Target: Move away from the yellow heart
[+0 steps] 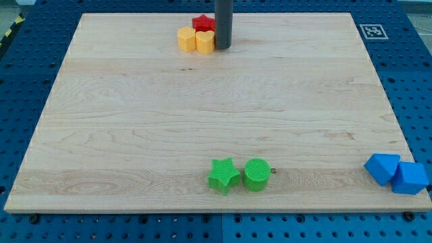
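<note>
The yellow heart (205, 41) lies near the view's top, just left of centre, on the wooden board (135, 121). A yellow hexagon (187, 39) touches its left side. A red star (203, 23) sits right behind them. My tip (223, 46) is the lower end of the dark rod and stands right against the heart's right side.
A green star (223, 175) and a green cylinder (256, 174) stand side by side near the view's bottom centre. Two blue blocks (383, 167) (410, 178) sit at the board's bottom right corner, partly over the edge. A marker tag (372, 31) lies beyond the top right corner.
</note>
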Robot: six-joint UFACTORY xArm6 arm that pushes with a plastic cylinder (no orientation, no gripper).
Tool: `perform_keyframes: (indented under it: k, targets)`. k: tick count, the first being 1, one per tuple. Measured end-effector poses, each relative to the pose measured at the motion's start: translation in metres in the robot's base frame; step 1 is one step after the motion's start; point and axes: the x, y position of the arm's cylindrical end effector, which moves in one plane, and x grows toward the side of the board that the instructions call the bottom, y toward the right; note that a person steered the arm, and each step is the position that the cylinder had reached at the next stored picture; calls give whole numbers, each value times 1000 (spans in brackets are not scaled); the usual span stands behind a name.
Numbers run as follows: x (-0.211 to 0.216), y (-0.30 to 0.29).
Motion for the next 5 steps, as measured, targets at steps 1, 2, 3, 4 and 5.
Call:
perform_keyframes:
  k: [1,2,3,4,5]
  targets:
    - [-5,7]
    - [15,35]
    - [57,45]
    - [61,20]
    - [58,49]
